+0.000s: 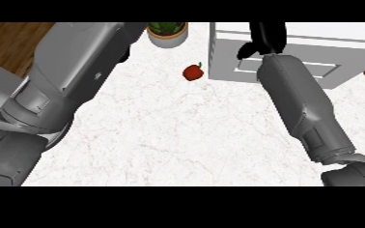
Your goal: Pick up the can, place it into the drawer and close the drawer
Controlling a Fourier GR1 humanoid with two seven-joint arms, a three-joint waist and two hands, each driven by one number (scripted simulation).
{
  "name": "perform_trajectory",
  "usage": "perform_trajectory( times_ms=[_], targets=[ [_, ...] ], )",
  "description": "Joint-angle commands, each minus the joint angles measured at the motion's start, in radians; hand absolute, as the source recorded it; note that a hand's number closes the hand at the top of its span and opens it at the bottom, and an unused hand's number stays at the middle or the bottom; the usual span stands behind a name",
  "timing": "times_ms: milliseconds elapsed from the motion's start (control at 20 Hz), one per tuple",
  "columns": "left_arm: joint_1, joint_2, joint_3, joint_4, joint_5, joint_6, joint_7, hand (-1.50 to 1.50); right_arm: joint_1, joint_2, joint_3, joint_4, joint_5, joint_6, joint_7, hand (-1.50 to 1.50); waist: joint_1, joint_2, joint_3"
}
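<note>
No can shows anywhere in the head view. The white drawer unit (306, 46) stands at the counter's back right, its panelled front (235, 70) facing me. My right hand (267, 37) is stretched out over the top of that unit, fingers straight and pointing away, thumb (246, 51) sticking out to the left over the front face. Nothing shows in its grasp. Whether the drawer stands open or closed is unclear from this angle. My left forearm (71, 72) fills the left side, and only a dark sliver of the left hand (128, 53) peeks out behind it.
A small red fruit (193, 72) lies on the white marble counter (178, 135), just left of the drawer unit. A potted plant (167, 32) stands at the back. The counter's left edge meets a wooden floor (21, 41).
</note>
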Motion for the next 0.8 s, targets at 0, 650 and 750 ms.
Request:
perform_trajectory(
  times_ms=[0,650,750],
  targets=[
    [0.029,0.022,-0.005,-0.065,-0.002,-0.014,0.029,-1.50,-0.090,-0.024,-0.031,0.098,0.006,-0.044,-0.007,-1.50,0.023,0.008,0.000],
    [0.182,0.092,-0.016,-0.248,-0.009,-0.024,0.055,-1.50,-0.204,0.010,-0.156,0.115,-0.138,0.002,-0.140,-1.50,0.026,0.006,0.001],
    [0.200,0.136,-0.025,-0.298,-0.012,-0.032,0.101,-1.50,-0.189,-0.017,-0.173,0.118,-0.153,0.011,-0.180,-1.50,0.030,-0.004,0.002]
  ],
)
